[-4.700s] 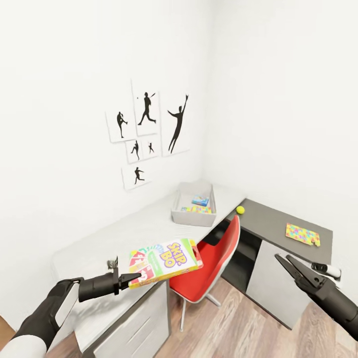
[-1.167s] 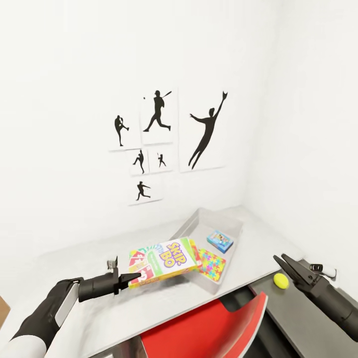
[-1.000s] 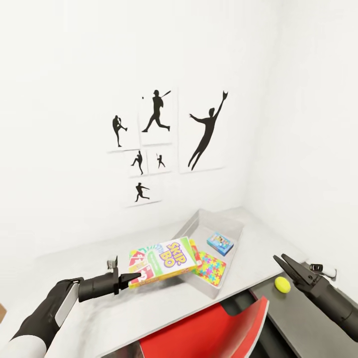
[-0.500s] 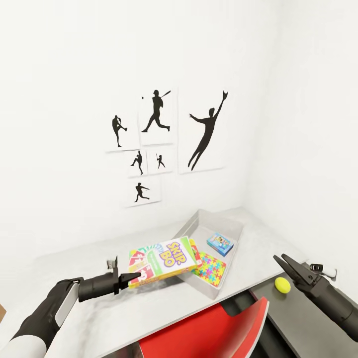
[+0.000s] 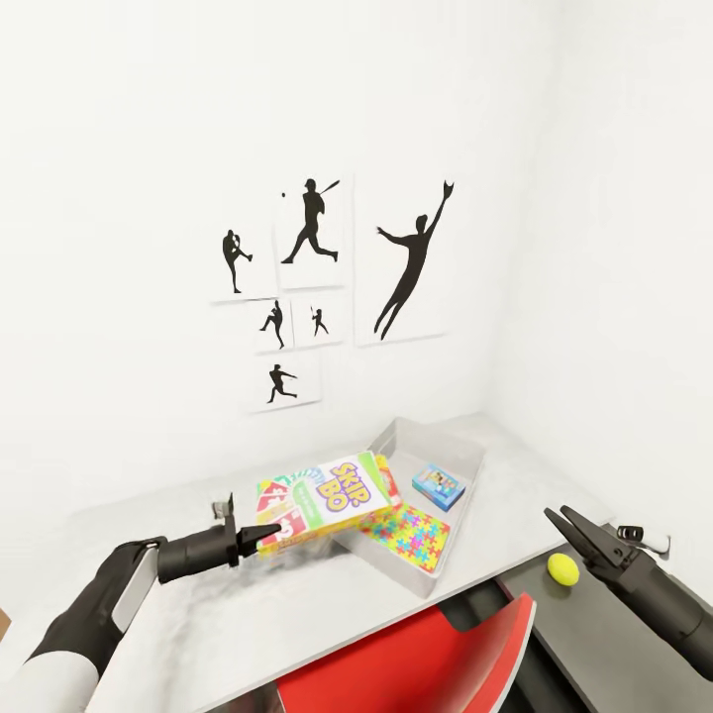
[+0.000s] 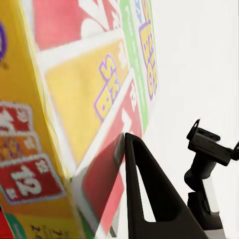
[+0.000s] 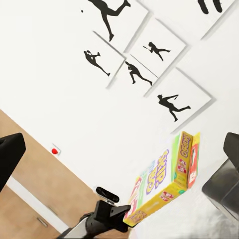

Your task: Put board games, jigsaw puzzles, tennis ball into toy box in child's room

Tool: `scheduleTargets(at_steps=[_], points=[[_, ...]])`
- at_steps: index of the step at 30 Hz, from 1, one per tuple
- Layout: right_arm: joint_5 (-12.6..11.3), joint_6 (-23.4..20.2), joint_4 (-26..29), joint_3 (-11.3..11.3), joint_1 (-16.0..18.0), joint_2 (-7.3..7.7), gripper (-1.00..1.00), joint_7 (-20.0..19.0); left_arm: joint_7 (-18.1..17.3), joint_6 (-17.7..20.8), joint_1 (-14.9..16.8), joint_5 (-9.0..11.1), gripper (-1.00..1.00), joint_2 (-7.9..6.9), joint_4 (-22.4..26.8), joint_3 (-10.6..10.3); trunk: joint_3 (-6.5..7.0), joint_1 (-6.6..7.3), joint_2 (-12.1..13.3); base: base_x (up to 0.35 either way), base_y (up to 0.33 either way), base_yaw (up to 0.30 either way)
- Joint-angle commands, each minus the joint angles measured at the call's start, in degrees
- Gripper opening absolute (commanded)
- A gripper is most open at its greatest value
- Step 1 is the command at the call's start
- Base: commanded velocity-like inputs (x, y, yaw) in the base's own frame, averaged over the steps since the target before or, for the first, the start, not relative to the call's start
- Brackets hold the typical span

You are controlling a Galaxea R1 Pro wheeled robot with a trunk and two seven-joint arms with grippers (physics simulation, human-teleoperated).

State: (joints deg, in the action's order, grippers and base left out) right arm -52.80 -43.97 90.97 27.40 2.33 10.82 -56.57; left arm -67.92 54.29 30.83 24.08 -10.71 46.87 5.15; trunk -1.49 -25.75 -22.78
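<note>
My left gripper (image 5: 250, 540) is shut on the near edge of the green-purple SKIP-BO board game (image 5: 325, 499), holding it flat in the air over the near left corner of the toy box (image 5: 458, 443). The left wrist view has the printed SKIP-BO box (image 6: 74, 99) pressed against a dark finger (image 6: 144, 194). Inside the grey toy box lie a small blue board game (image 5: 439, 484) and a jigsaw puzzle (image 5: 408, 531). The tennis ball (image 5: 562, 568) rests on the dark part of the table (image 5: 594, 644). My right gripper (image 5: 560, 519) is open beside the ball, holding nothing.
A red chair (image 5: 416, 654) is tucked under the pale table top (image 5: 248, 614) just in front of me. Baseball-player posters (image 5: 406, 259) hang on the white wall behind the table. A wall corner closes the table's far right end.
Over 4.7 s the camera closed in on the table. In the last half second my left gripper slightly shifted the SKIP-BO box it already held over the toy box corner. The right arm stayed put.
</note>
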Motion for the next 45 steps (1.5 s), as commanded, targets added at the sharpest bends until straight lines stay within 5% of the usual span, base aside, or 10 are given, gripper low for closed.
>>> scheduleTargets(at_steps=[1,3,6,10,12,45], points=[[-0.2,-0.32,0.0,0.04,0.08,0.0,1.0,-0.03,0.03,1.26,1.81,-0.2,-1.0,0.33,0.72,-0.04,-0.14,-0.04,-0.14,0.002,-0.001,0.0],[-0.2,-0.32,0.0,0.08,0.08,0.0,1.0,-0.03,1.74,3.05,5.58,-0.39,-1.0,2.43,1.51,-0.17,-0.14,-0.04,-0.14,0.001,0.0,0.0],[-0.2,-0.32,0.0,0.14,0.07,0.03,1.0,-0.03,11.58,4.06,8.98,-0.35,-1.0,7.1,1.95,-0.15,-0.14,-0.04,-0.14,0.0,0.0,0.0],[-0.2,-0.32,0.0,0.24,0.05,0.35,1.0,-0.03,22.25,4.3,10.02,-0.19,-1.0,10.53,2.27,0.11,-0.14,-0.04,-0.14,0.0,0.0,0.0],[-0.2,-0.32,0.0,0.28,0.05,0.48,1.0,-0.03,24.22,4.18,10.16,-0.18,-1.0,11.05,2.27,0.16,-0.14,-0.04,-0.14,0.0,0.0,0.0],[-0.2,-0.32,0.0,0.28,0.06,0.56,1.0,0.06,25.72,3.75,10.3,0.09,-1.0,11.51,2.35,0.21,-0.14,-0.04,-0.14,0.065,-0.016,0.0]])
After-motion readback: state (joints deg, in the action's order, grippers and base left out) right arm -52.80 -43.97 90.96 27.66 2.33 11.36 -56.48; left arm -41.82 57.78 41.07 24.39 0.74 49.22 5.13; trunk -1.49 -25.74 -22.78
